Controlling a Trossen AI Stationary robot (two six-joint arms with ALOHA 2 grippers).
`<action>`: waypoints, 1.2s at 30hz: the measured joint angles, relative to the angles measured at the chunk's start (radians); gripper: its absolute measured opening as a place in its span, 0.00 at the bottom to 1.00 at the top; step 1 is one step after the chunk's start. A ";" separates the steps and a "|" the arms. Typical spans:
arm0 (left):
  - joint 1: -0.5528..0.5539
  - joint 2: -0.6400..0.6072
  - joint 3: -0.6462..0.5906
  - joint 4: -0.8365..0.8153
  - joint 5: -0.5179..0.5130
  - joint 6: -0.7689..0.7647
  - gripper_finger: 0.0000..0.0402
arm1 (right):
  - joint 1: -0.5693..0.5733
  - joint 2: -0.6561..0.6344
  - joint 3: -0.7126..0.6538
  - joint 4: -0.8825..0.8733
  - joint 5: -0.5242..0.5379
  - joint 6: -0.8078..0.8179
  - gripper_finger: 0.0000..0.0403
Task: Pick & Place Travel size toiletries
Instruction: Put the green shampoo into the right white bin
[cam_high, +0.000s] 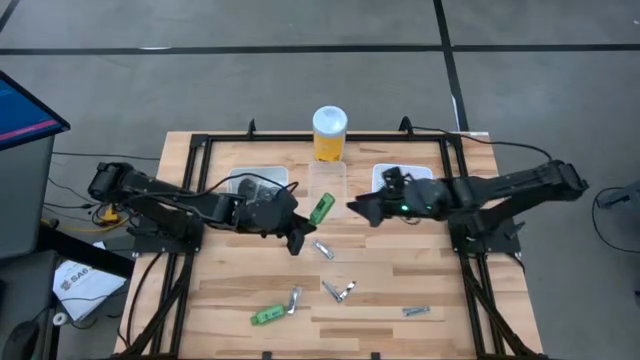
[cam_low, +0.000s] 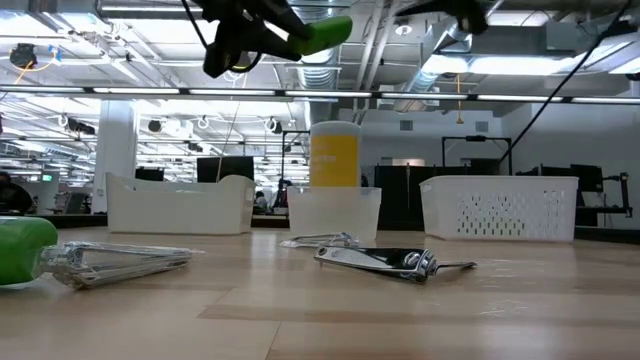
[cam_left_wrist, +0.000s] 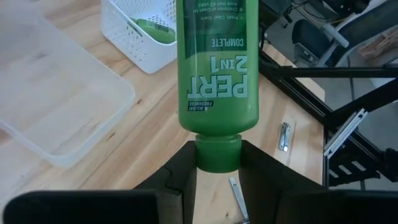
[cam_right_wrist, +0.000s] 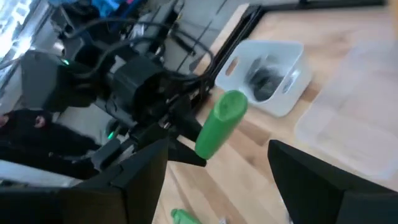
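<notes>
My left gripper (cam_high: 306, 221) is over the table's middle, shut on a bright green bottle (cam_high: 321, 209) printed "PERT 2 in 1" (cam_left_wrist: 216, 68). The low view shows this bottle (cam_low: 322, 34) high above the table. My right gripper (cam_high: 355, 208) hangs open just right of it, and its wrist view faces the bottle's free end (cam_right_wrist: 229, 106). A second green bottle (cam_high: 268, 314) lies on its side near the table's near edge. A third green bottle (cam_left_wrist: 155, 28) lies inside the slotted white basket (cam_high: 400, 180). Dark pots (cam_right_wrist: 268, 78) sit in the smooth white tub (cam_high: 255, 185). My left gripper pinches the bottle's green cap (cam_left_wrist: 217, 157) between its two fingers (cam_left_wrist: 185, 171), one on each side. The fingers run along the bottle's length. The bottle is lifted clear of the table, roughly level, with its body reaching out beyond the fingertips toward the right gripper.
A tall yellow cylinder (cam_high: 330, 132) stands at the far edge behind a clear tray (cam_high: 327, 185). Silvery nail clippers lie scattered on the wood (cam_high: 323, 248) (cam_high: 342, 291) (cam_high: 415, 311) (cam_high: 295, 300). A black frame (cam_high: 190, 200) edges the table.
</notes>
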 joint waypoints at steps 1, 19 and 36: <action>0.000 0.000 0.000 0.001 0.006 0.008 0.21 | -0.020 0.016 0.000 0.013 -0.038 -0.002 0.67; 0.009 0.000 0.000 -0.001 0.109 0.167 0.21 | -0.207 0.233 0.059 0.145 -0.550 -0.005 0.67; 0.019 0.000 0.000 -0.039 0.107 0.200 0.21 | -0.234 0.324 0.107 0.124 -0.698 -0.002 0.47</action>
